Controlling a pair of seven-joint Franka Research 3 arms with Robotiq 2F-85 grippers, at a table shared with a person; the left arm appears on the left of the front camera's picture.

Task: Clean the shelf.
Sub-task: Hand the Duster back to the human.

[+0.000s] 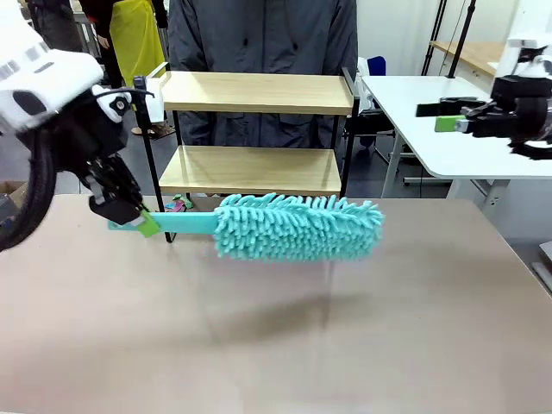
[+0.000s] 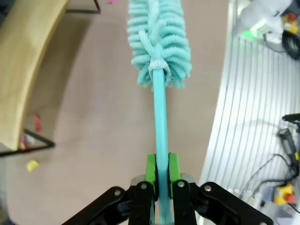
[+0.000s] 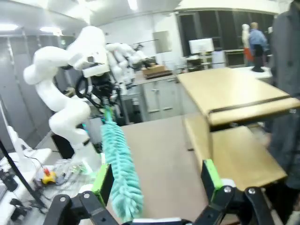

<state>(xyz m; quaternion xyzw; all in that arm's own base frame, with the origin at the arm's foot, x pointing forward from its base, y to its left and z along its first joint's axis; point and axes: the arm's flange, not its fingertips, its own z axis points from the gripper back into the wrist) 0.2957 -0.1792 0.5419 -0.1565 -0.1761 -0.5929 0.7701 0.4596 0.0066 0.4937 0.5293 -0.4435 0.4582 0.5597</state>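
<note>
The shelf [image 1: 254, 93] stands at the table's far edge, two light wooden boards on thin black legs, with a person in a dark coat behind it. My left gripper [image 1: 138, 220] is shut on the handle of a teal fluffy duster [image 1: 297, 226], held level above the table in front of the lower board [image 1: 250, 169]. In the left wrist view the green pads [image 2: 150, 169] clamp the teal handle [image 2: 161, 126] and the duster head [image 2: 159, 42] points away. My right gripper [image 1: 448, 123] hovers open at the right, high above the table; its fingers [image 3: 210, 179] stand wide apart, facing the shelf [image 3: 225, 93].
A white table [image 1: 448, 129] stands behind at the right. Small coloured scraps [image 2: 33, 165] lie on the brown table [image 1: 276, 328] by the shelf's legs. The shelf's board [image 2: 28, 61] runs along the left of the left wrist view.
</note>
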